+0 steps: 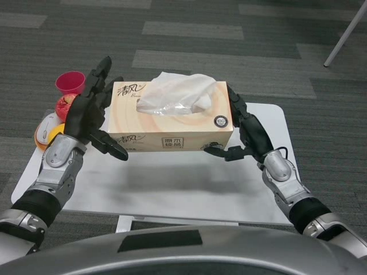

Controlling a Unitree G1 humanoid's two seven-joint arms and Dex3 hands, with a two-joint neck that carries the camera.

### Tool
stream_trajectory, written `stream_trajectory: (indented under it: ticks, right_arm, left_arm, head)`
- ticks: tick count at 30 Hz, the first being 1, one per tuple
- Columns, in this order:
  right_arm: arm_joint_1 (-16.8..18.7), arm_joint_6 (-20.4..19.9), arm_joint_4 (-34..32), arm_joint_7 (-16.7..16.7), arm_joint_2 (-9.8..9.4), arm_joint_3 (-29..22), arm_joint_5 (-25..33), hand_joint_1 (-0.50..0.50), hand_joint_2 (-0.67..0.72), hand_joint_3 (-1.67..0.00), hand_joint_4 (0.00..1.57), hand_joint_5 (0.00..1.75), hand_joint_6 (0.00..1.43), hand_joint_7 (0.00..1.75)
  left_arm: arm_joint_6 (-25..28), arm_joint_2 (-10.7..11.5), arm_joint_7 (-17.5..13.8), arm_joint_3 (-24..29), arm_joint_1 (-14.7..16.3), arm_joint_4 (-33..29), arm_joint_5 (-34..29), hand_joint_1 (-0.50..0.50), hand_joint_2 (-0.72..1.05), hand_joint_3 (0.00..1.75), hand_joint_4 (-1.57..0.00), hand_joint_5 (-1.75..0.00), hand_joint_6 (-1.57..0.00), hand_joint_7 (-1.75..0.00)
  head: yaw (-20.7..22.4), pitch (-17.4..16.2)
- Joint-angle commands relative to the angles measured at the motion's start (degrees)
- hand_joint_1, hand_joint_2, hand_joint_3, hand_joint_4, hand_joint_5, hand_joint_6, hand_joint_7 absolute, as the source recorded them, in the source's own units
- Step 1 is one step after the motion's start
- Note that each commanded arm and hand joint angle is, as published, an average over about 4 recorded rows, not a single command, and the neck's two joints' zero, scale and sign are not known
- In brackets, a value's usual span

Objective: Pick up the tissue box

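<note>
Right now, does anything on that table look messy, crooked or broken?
Nothing looks damaged or spilled. The tissue box is held between the left hand and right hand, a tissue puffing from its top. Beside it sits a tidy pink cup.
</note>
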Motion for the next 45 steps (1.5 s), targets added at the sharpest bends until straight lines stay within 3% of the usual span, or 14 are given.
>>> stream_trajectory:
  ticks: [1, 6, 15, 21, 27, 31, 45]
  right_arm:
    - [-0.4, -0.1, -1.9, 0.6, -0.09, 1.0, -0.4, -0.46, -0.45, -0.56, 0.00, 0.12, 0.00, 0.07]
    - [-0.4, -0.1, -2.1, 0.5, -0.13, 1.4, -0.4, -0.46, -0.41, -0.56, 0.00, 0.10, 0.00, 0.09]
    - [-0.3, -0.1, -2.8, 0.2, -0.26, 1.6, -0.3, -0.46, -0.48, -0.59, 0.00, 0.10, 0.00, 0.07]
    - [-0.3, 0.0, -3.0, 0.0, -0.33, 1.6, -0.3, -0.46, -0.48, -0.59, 0.00, 0.19, 0.00, 0.07]
    - [-0.3, -0.1, -3.1, -0.1, -0.37, 1.6, -0.3, -0.46, -0.41, -0.63, 0.00, 0.19, 0.00, 0.07]
    - [-0.3, 0.0, -3.3, -0.2, -0.37, 1.8, -0.2, -0.46, -0.48, -0.63, 0.00, 0.19, 0.00, 0.09]
    - [-0.3, 0.0, -3.5, -0.4, -0.40, 1.8, -0.2, -0.46, -0.48, -0.63, 0.00, 0.19, 0.00, 0.09]
  left_arm:
    - [0.1, -0.3, 0.2, 0.4, -0.6, -1.3, -0.4, 0.50, -0.28, 0.00, 0.00, -0.51, 0.00, -0.07]
    - [0.1, -0.2, 0.2, 1.0, -0.5, -1.7, -0.5, 0.50, -0.28, 0.00, 0.00, -0.51, 0.00, -0.07]
    - [0.1, 0.0, 0.3, 1.4, -0.5, -2.1, -0.5, 0.50, -0.28, 0.00, 0.00, -0.51, 0.00, -0.07]
    - [0.1, 0.0, 0.3, 1.5, -0.5, -2.1, -0.5, 0.50, -0.28, 0.00, 0.00, -0.51, 0.00, -0.07]
    - [0.1, 0.0, 0.3, 1.5, -0.5, -2.1, -0.5, 0.50, -0.28, 0.00, 0.00, -0.51, 0.00, -0.07]
    - [0.0, 0.0, 0.3, 1.5, -0.5, -2.1, -0.4, 0.50, -0.28, 0.00, 0.00, -0.51, 0.00, -0.07]
    - [0.0, 0.0, 0.3, 1.3, -0.5, -2.2, -0.4, 0.50, -0.28, 0.00, 0.00, -0.51, 0.00, -0.07]
  head:
    - [0.0, 0.0]
    - [0.0, -0.1]
    - [0.0, 0.2]
    - [0.0, 0.2]
    - [-0.1, 0.2]
    - [-0.1, 0.2]
    - [-0.2, 0.0]
